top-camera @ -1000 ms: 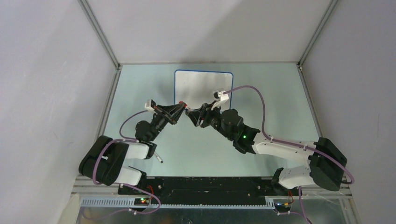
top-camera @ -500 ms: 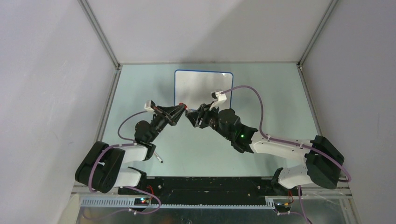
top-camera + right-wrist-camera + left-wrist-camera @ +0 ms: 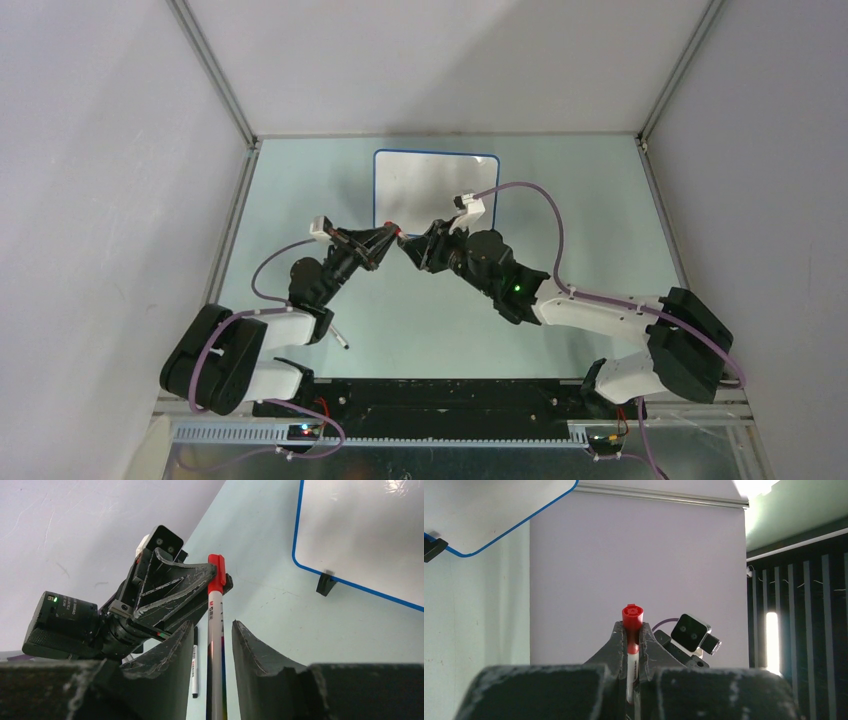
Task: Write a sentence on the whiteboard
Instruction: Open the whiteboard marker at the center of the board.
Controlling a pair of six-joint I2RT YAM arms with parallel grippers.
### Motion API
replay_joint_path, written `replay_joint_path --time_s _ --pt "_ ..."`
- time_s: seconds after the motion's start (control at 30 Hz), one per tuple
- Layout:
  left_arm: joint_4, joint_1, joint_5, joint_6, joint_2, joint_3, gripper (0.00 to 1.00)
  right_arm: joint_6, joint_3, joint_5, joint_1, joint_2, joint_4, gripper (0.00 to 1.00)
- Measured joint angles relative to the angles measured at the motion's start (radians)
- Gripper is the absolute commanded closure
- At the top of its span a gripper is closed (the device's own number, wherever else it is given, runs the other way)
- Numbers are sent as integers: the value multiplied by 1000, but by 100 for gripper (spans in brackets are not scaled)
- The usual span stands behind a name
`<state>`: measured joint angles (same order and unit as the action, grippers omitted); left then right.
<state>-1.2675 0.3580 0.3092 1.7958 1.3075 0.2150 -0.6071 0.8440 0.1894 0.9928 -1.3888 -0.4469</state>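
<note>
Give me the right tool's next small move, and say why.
Probably shut the right tool on the marker, on its white barrel. The left tool clamps the marker at its red cap, and the barrel runs untouched between the right tool's open jaws. The whiteboard shows no writing, so the cap likely has to come off first.

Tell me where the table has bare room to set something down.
Bare pale green table lies right of the blue-rimmed whiteboard, another strip lies to its left, and a patch sits between the arm bases. Crowded: the middle, where left pincer and right pincer meet at the red-capped marker.
</note>
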Motion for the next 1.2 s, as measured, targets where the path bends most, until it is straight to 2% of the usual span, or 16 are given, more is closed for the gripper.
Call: replay_joint_path --time_s 0.3,0.37,0.47,0.53,0.57,0.6,0.9,1.0,1.2 --pt "6 0 -9 -1 -1 -1 100 -11 0 -14 -1 -11 -9 63" --pt "6 0 -10 -1 -3 -5 100 -14 0 -14 -2 -11 -13 72" --pt "6 0 -12 0 -6 -9 100 -16 0 -14 -3 -11 -16 76" --pt "5 0 -15 0 -7 -10 100 -18 0 -14 -5 -11 -16 87" --pt "5 0 -16 1 -7 -10 100 -18 0 -14 -7 -11 -16 97" --pt "5 0 -18 1 -7 -10 100 -19 0 -15 -9 -11 -15 100" --pt "-3 -5 -16 2 -7 -14 100 -21 0 -15 -10 -8 -6 100" --pt "-20 -31 27 3 -4 -18 100 -20 -14 -15 -7 18 8 100" --pt "-60 -228 62 3 38 -56 100 -10 -159 -60 -20 243 47 100"
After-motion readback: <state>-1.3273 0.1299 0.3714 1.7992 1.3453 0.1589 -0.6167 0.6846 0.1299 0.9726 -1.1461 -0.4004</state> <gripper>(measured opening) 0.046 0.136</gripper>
